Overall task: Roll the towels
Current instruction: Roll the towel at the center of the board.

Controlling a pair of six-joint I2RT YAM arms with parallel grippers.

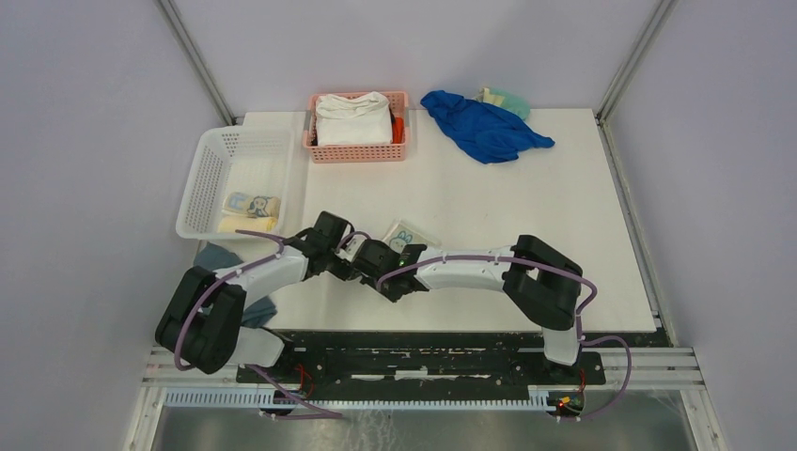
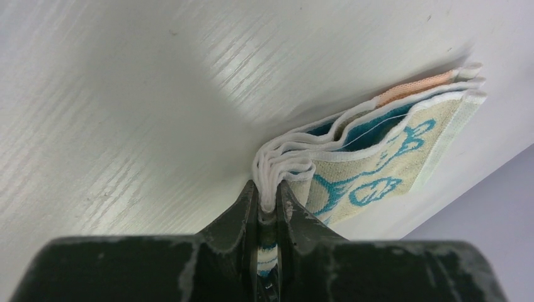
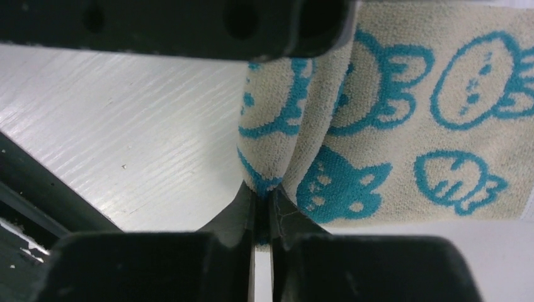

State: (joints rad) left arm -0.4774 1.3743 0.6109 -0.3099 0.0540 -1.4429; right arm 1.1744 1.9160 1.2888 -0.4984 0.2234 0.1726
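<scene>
A pale towel with blue cartoon rabbit faces (image 1: 408,233) lies folded in several layers near the table's front middle. My left gripper (image 2: 267,189) is shut on the white hemmed corner of this towel (image 2: 390,157), where the layers bunch together. My right gripper (image 3: 263,189) is shut on a pinched fold of the same towel (image 3: 441,126), with the left gripper's dark body just above it. In the top view both grippers meet at the towel's near-left edge. Two rolled towels, a patterned beige one (image 1: 252,204) and a yellow one (image 1: 246,224), lie in the white basket (image 1: 211,178).
A pink basket (image 1: 357,153) holding a thick white folded cloth (image 1: 352,117) stands at the back. A crumpled blue cloth (image 1: 484,127) and a pale green item (image 1: 507,98) lie at the back right. A grey-blue cloth (image 1: 222,257) sits under the left arm.
</scene>
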